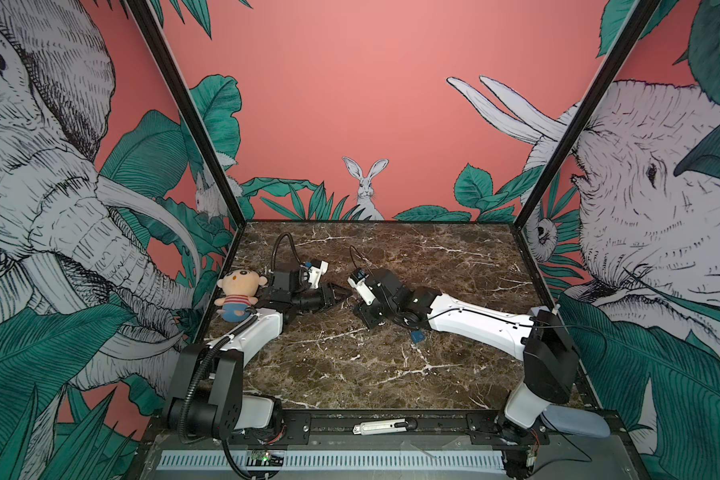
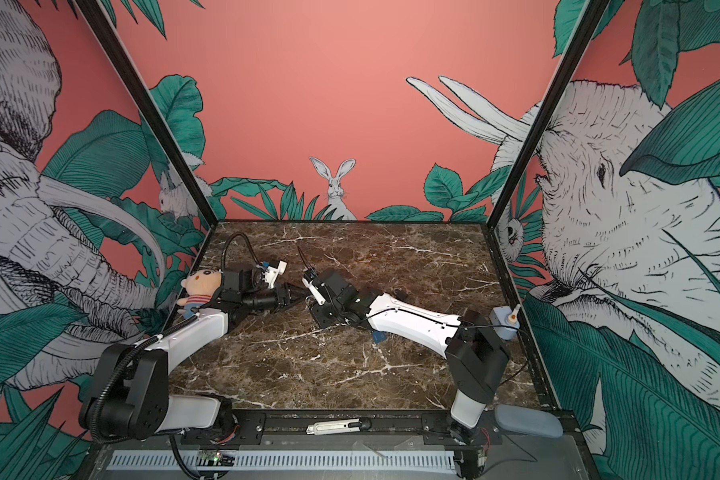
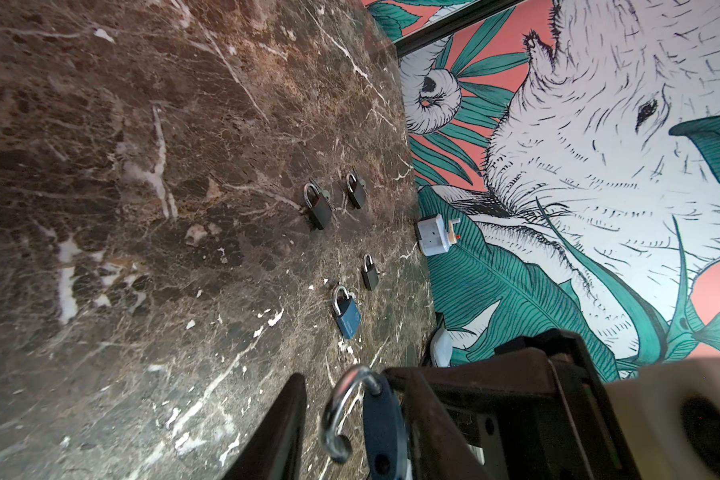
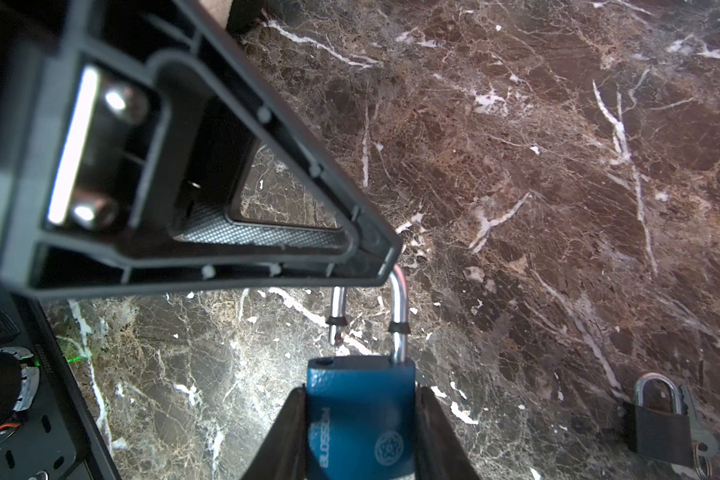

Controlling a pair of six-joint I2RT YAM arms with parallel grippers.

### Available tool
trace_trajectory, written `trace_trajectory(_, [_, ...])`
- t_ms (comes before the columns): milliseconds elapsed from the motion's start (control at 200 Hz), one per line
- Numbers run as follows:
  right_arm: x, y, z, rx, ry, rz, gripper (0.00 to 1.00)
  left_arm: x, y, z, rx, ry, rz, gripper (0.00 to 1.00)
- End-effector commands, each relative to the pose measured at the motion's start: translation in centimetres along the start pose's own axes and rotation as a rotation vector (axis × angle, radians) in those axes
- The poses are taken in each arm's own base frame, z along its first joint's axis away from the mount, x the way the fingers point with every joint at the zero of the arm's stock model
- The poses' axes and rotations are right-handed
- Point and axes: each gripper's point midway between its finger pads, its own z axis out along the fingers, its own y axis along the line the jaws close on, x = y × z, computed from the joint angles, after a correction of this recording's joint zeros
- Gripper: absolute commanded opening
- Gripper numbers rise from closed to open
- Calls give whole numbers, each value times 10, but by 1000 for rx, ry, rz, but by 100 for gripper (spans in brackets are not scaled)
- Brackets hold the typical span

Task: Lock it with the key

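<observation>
**Seating the shackle on the blue padlock**

In both top views the left gripper (image 1: 347, 294) and right gripper (image 1: 356, 305) met almost tip to tip over the middle of the marble tabletop (image 1: 350, 374). The lock between them was too hidden to make out.

From the left wrist view, the left gripper's jaws stood parted, straddling the steel shackle (image 3: 327, 415) without visibly pinching it. Farther off lay a spare blue padlock (image 3: 346, 311) and three black padlocks (image 3: 319, 205).

The right wrist view told most: the right gripper was clamped on the body of the blue Blossom padlock (image 4: 360, 419). Its shackle stood raised, the free end just above its hole, the bend tucked behind a finger (image 4: 292, 141) of the left gripper. Whether a key sat in the underside I could not tell. A black padlock (image 4: 659, 432) lay near, keys (image 4: 701, 449) beside it.

To my eye the step in hand was pressing the shackle shut. It would want the free leg lined up over the hole, a push straight along the legs, and a firm right grip so the body did not tilt.
</observation>
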Motion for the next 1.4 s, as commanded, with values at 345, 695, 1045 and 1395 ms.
trace_trajectory(345, [-40,7,-23,-28,-125,9,8,7,-6,5,32,19,19,33])
trace_trajectory(695, [-43,9,-25,-31,-133,6,8,6,-6,7,33,25,20,19])
trace_trajectory(1045, [-49,10,-29,-38,-148,7,9,8,-4,8,32,35,12,0])
trace_trajectory(1395, [-48,-4,-47,-146,-277,150,53,-29,-50,-12,111,-144,27,0])
